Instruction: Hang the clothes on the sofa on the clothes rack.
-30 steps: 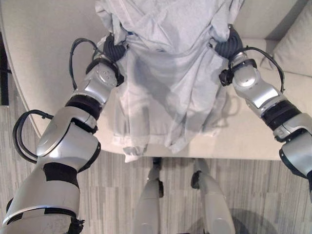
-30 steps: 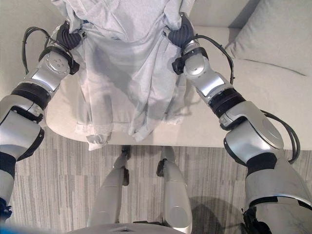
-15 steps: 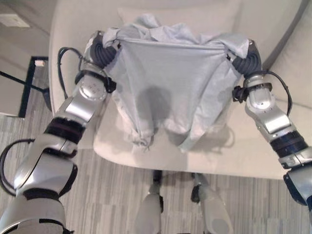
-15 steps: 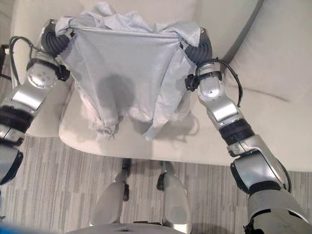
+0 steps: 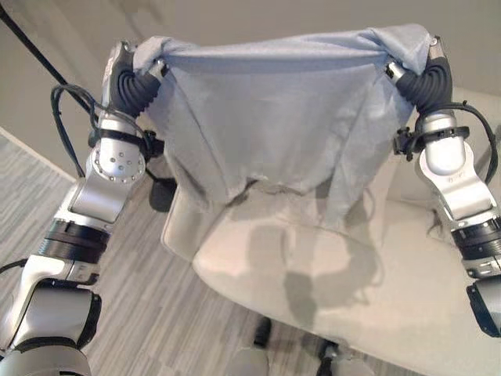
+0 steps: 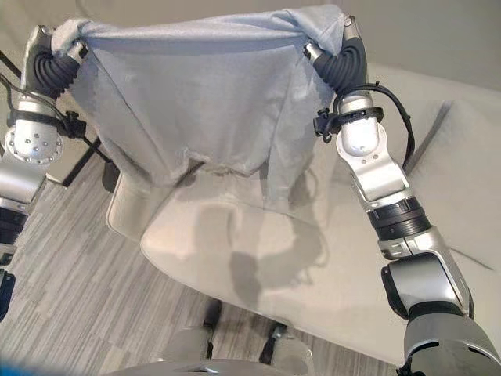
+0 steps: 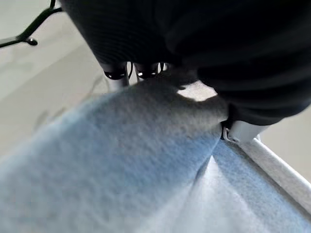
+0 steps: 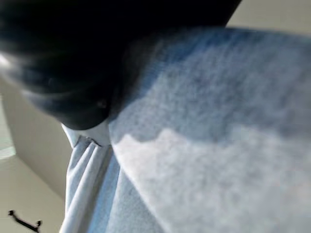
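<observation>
A light blue-grey shirt (image 5: 282,117) hangs spread out above the cream sofa (image 5: 391,313), its hem clear of the seat. My left hand (image 5: 124,72) grips the shirt's top left corner and my right hand (image 5: 429,69) grips the top right corner, with the top edge pulled taut between them. Cloth bunches over both hands; in the left wrist view the shirt (image 7: 126,160) covers the fingers (image 7: 115,80), and in the right wrist view the shirt (image 8: 218,145) lies against the dark cover. A black clothes rack pole (image 5: 27,39) slants at the far left, its foot (image 6: 88,159) on the floor beside the sofa.
Grey striped floor (image 5: 117,298) runs along the sofa's left edge. The sofa's backrest (image 6: 438,102) rises behind the right arm. The rack's black foot stands close to the sofa's left corner.
Both hands have risen and spread, lifting the shirt off the seat and stretching it flat. The view has swung up and left, bringing the rack pole and wall into sight.
</observation>
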You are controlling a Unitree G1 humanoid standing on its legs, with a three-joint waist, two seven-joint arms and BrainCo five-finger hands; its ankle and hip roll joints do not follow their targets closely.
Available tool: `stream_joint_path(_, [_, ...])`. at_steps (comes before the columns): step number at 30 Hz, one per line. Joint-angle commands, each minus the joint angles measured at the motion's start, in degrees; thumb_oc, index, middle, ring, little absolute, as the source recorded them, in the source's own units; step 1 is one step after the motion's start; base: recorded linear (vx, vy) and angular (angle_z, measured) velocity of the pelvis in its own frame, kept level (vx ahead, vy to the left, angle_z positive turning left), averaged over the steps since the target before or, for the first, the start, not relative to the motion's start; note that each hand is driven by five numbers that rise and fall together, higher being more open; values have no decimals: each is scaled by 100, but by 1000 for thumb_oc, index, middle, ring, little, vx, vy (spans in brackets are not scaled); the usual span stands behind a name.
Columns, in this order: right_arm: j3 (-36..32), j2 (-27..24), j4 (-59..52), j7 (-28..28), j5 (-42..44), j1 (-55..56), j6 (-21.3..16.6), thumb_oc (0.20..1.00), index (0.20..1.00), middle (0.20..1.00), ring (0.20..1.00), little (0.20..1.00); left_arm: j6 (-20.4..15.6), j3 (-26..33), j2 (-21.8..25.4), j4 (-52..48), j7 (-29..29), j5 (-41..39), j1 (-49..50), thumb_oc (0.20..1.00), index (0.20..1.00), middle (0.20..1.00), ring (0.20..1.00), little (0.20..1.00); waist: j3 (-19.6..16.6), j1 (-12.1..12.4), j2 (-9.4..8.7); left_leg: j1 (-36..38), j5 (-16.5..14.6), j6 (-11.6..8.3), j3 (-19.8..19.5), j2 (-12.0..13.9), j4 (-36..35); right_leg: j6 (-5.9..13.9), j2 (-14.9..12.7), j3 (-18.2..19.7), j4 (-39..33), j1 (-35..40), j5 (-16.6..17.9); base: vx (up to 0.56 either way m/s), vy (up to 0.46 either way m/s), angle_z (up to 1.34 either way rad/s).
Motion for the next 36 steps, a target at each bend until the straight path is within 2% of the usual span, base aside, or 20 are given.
stream_joint_path(1, [-110, -162, 85, -68, -74, 266, -342, 200, 200, 200, 200, 200, -81, 288, 181, 356, 278, 108, 368, 200, 200, 200, 200, 200, -947, 169, 15, -170, 427, -399, 773, 451, -110, 858, 19, 104, 82, 324, -800, -71, -35, -1])
stream_joint_path(5, [-96, -212, 20, -46, -62, 222, -350, 200, 200, 200, 200, 200, -93, 399, 113, 316, 306, 122, 452, 200, 200, 200, 200, 200, -937, 215, 25, -275, 515, -387, 717, 377, -110, 870, 15, 54, 82, 329, -791, -77, 7, -2])
stream_joint_path(10, [-49, -268, 45, -58, -151, 118, -335, 200, 200, 200, 200, 200, -92, 397, 73, 296, 316, 174, 397, 200, 200, 200, 200, 200, -869, 280, 43, -290, 568, -491, 666, 373, -110, 859, -45, -51, 82, 439, -747, -47, 72, 12])
stream_joint_path(12, [-33, -261, 46, -104, -260, 82, -307, 200, 200, 200, 200, 200, -134, 481, 97, 265, 329, 165, 436, 200, 200, 200, 200, 200, -791, 310, -4, -291, 656, -526, 736, 602, -109, 927, -206, -70, 82, 535, -680, -50, 191, 15])
stream_joint_path(13, [-24, -257, 48, -106, -262, 75, -306, 200, 200, 200, 200, 200, -134, 495, 100, 259, 328, 165, 449, 200, 200, 200, 200, 200, -774, 316, -2, -268, 652, -524, 752, 602, -110, 929, -208, -56, 82, 548, -678, -32, 217, 19])
stream_joint_path(16, [-67, -212, -3, -112, -412, 159, -222, 200, 200, 200, 200, 200, -148, 778, 169, 142, 386, 177, 705, 200, 200, 200, 200, 200, -815, 300, -60, -196, 720, -469, 1113, 1144, -110, 1095, -516, -7, 82, 638, -558, -8, 350, 39])
stream_joint_path(17, [-65, -207, -10, -112, -416, 167, -218, 200, 200, 200, 200, 200, -146, 788, 171, 133, 386, 179, 723, 200, 200, 200, 200, 200, -816, 306, -56, -185, 715, -473, 1124, 1152, -110, 1093, -510, 3, 82, 642, -558, 16, 252, 9])
stream_joint_path(19, [-144, -201, -35, -134, -478, 286, -182, 200, 200, 200, 200, 200, -148, 855, 190, 89, 415, 176, 786, 200, 200, 200, 200, 200, -895, 297, 4, -181, 830, -541, 1191, 1415, -110, 1116, -613, 7, 82, 729, -547, 25, 437, 6])
stream_joint_path(20, [-360, -152, -103, -180, -541, 544, -169, 200, 200, 200, 200, 200, -143, 900, 159, -37, 403, 147, 862, 200, 200, 200, 200, 200, -969, 307, 149, -176, 900, -622, 1110, 1546, -110, 1116, -692, 6, 104, 849, -513, 21, 656, 5])
stream_joint_path(23, [-548, -94, -197, -200, -690, 804, -148, 200, 200, 200, 200, 200, -138, 862, 39, -112, 373, 131, 871, 200, 200, 200, 200, 200, -1060, 323, 248, -71, 807, -655, 1008, 1466, -83, 1116, -886, -13, 145, 936, -415, -7, 518, -3])
stream_joint_path(25, [-701, 1, -251, -275, -919, 978, -74, 200, 200, 200, 200, 200, -101, 758, -106, -149, 360, 141, 760, 200, 200, 200, 200, 200, -1093, 300, 191, 20, 416, -655, 1003, 1259, -59, 1116, -1206, -3, 218, 899, -247, -134, 536, 28])
stream_joint_path(26, [-730, 260, -299, -330, -989, 1054, -5, 200, 200, 200, 200, 200, -97, 660, -207, -247, 362, 55, 608, 200, 200, 200, 200, 200, -959, 337, 82, 146, 94, -440, 1086, 920, 1, 1116, -1701, -19, 304, 605, 554, -257, 719, 37])
stream_joint_path(27, [-735, 410, -367, -349, -1010, 1117, 4, 200, 200, 200, 200, 200, -61, 646, -285, -335, 344, 83, 629, 200, 200, 200, 200, 200, -897, 406, 22, 235, 19, -321, 1248, 762, 45, 1116, -1886, -110, 285, 459, 756, -282, 749, 16])
stream_joint_path(29, [-883, 554, -451, -392, -1007, 1215, -20, 200, 200, 200, 200, 200, -3, 594, -296, -546, 333, 275, 580, 200, 200, 200, 200, 200, -891, 383, -65, 243, -14, -118, 1318, 455, -27, 1116, -1731, 0, 433, 332, 371, -116, 470, -30])
stream_joint_path(30, [-892, 556, -457, -391, -1009, 1218, -17, 200, 200, 200, 200, 200, 0, 588, -294, -547, 333, 276, 571, 200, 200, 200, 200, 200, -893, 388, -85, 227, 4, -108, 1322, 435, -28, 1116, -1755, 12, 453, 302, 374, -56, 315, -32])
stream_joint_path(31, [-921, 560, -496, -444, -1022, 1181, -12, 200, 200, 200, 200, 200, -1, 492, -301, -573, 304, 297, 452, 200, 200, 200, 200, 200, -878, 339, -135, 243, -3, -1, 1312, 275, -59, 1116, -1576, 307, 702, 217, 192, -66, 311, -9])
stream_joint_path(32, [-952, 523, -547, -485, -1049, 1171, -31, 200, 200, 200, 200, 200, -11, 384, -294, -544, 285, 302, 302, 200, 200, 200, 200, 200, -884, 328, -185, 234, 46, 98, 1312, 131, -76, 1112, -1348, 446, 871, 257, -89, -87, 405, -2])
stream_joint_path(34, [-945, 414, -581, -467, -1118, 1128, -22, 200, 200, 200, 200, 200, 3, 196, -298, -431, 245, 315, 30, 200, 200, 200, 200, 200, -915, 326, -253, 188, 139, 239, 1340, -75, -96, 959, -891, 395, 1102, 389, -557, -120, 340, 12])
stream_joint_path(35, [-925, 353, -579, -406, -1127, 1135, -22, 200, 200, 200, 200, 200, 21, 141, -347, -368, 230, 307, -82, 200, 200, 200, 200, 200, -942, 358, -336, 120, 213, 324, 1351, -281, -106, 754, -320, 304, 1205, 535, -1027, -123, 269, 11])
stream_joint_path(36, [-915, 317, -563, -365, -1111, 1156, -32, 200, 200, 200, 200, 200, 22, 154, -366, -348, 218, 301, -79, 200, 200, 200, 200, 200, -958, 379, -399, 116, 214, 349, 1359, -394, -100, 683, -40, 347, 1194, 625, -1217, -108, 215, -2])
